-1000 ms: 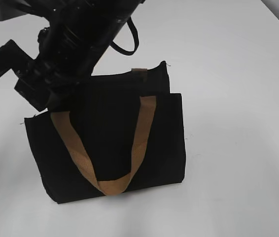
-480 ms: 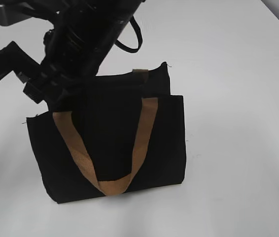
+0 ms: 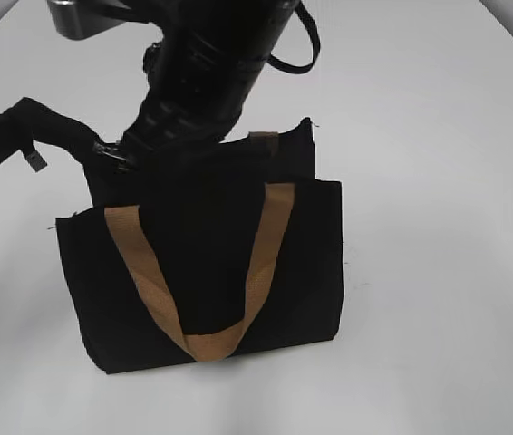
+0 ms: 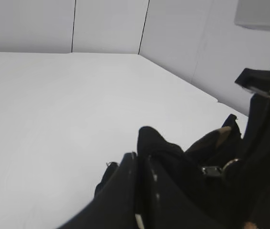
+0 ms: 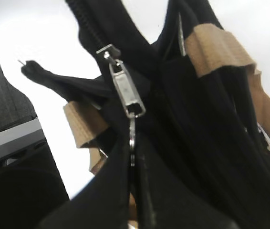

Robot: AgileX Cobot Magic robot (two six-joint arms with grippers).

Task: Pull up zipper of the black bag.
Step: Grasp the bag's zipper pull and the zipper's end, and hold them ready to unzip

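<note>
Right wrist view shows the right tool (image 5: 134, 157) closed on the lower end of the zipper (image 5: 125, 93), a small silvery pull tab hanging from its slider on the black zip track. The tab's ring sits pinched between the two dark fingers, and tan strap tabs lie on either side of the track.

Exterior view shows the black bag (image 3: 211, 263) standing upright on the white surface (image 3: 438, 227), its tan handle (image 3: 193, 340) drooping down the front panel. The right arm comes down from above and hides the bag's top left edge. The left tool (image 4: 142, 183) is also closed, pinching a fold of black fabric at the bag's left top corner, apparently to steady that end.

Judging from this, the grasp step is done and the pull has begun. The next move calls for continuing to draw the tab steadily along the track, keeping the pull in line with the teeth, while the left tool holds the fabric taut so the bag does not drag or tip.
</note>
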